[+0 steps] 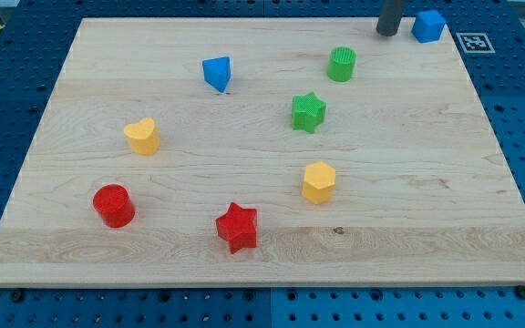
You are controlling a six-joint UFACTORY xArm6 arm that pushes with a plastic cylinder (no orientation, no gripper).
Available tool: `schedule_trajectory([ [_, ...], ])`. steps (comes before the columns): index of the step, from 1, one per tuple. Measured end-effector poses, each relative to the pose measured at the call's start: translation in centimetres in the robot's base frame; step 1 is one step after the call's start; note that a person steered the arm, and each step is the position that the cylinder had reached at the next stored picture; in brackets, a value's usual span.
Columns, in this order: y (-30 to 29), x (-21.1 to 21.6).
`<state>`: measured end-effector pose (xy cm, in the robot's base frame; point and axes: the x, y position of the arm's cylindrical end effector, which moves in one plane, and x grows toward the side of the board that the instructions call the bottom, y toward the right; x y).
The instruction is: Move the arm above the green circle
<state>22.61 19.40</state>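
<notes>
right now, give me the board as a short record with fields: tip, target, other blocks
tip: my tip at the view's top right edge of the board, just left of the blue cube
target: green circle, down and left of my tip, not touched
nearest to target: green star, below it
other blocks: blue triangle, yellow heart, yellow hexagon, red circle, red star
surface: wooden board

Tip at board top edge, cube just right, cylinder below-left.
</notes>
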Motion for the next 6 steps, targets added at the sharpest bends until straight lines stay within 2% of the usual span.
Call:
schedule_trajectory([
  [6, -2.0, 0.0],
])
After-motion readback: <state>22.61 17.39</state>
